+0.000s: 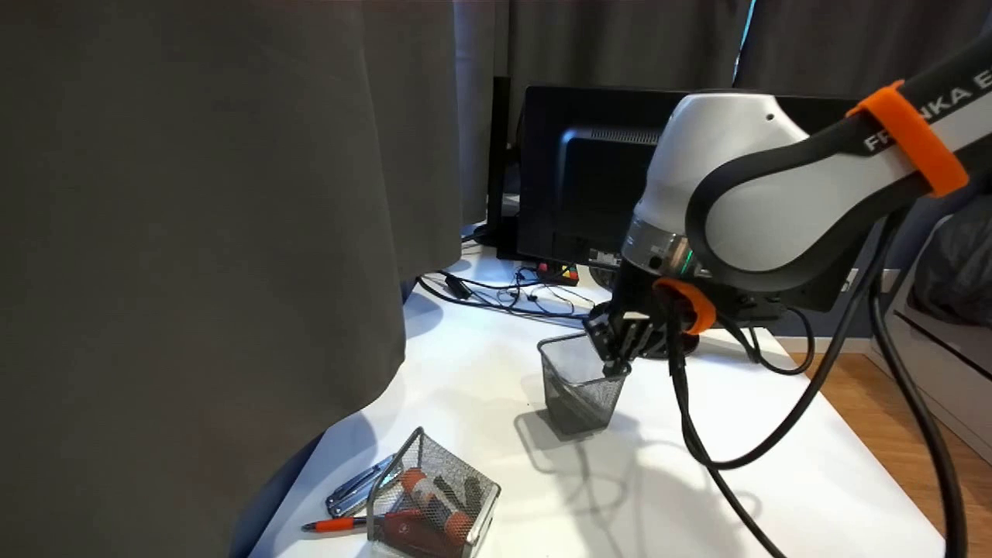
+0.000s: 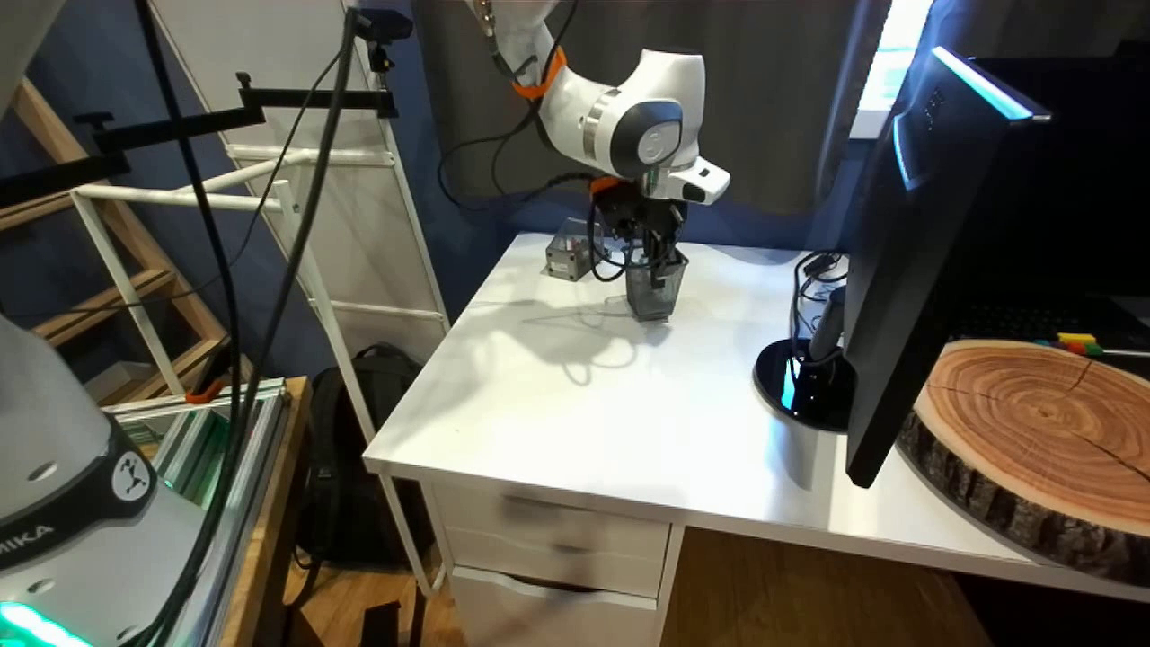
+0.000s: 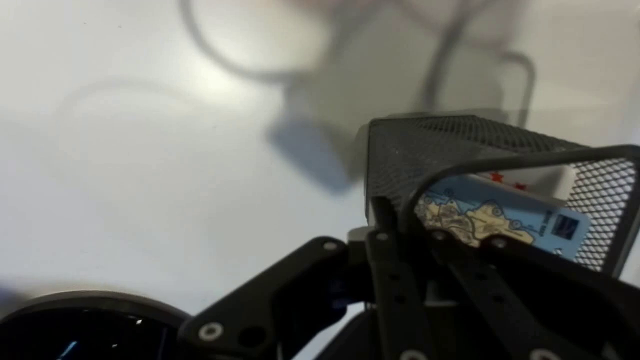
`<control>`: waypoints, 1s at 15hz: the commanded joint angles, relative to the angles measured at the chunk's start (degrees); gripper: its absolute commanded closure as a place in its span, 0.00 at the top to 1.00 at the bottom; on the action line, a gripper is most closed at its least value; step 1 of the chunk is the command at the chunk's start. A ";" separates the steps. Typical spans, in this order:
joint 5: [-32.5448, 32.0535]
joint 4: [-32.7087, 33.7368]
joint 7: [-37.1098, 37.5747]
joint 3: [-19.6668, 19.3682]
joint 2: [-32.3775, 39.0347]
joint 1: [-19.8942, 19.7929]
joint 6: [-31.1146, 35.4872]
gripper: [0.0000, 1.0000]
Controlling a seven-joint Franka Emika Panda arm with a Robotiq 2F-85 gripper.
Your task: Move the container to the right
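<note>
The container is a dark grey wire-mesh basket on the white desk, and it also shows in an exterior view. In the wrist view the mesh container holds a blue card with a map print and a white piece with red stars. My gripper is at the container's upper rim in both exterior views. In the wrist view the fingers are closed together with the rim between them. The container looks slightly tilted; I cannot tell whether its base touches the desk.
A second mesh basket with tools stands near a desk end, with a red pen and a multitool beside it. A monitor on a round black base, loose cables and a wood slice are also there.
</note>
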 commanded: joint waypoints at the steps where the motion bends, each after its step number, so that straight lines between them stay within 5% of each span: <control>1: 3.42 -13.65 7.20 -2.93 -11.79 0.02 3.05 0.01; 7: 1.02 -31.31 22.04 -8.09 -24.15 -0.71 4.17 0.01; 8: 0.43 -23.00 18.00 -5.99 -17.85 -1.93 1.56 0.05; 15: -0.15 -29.92 20.56 -6.84 -22.48 -3.27 2.74 0.01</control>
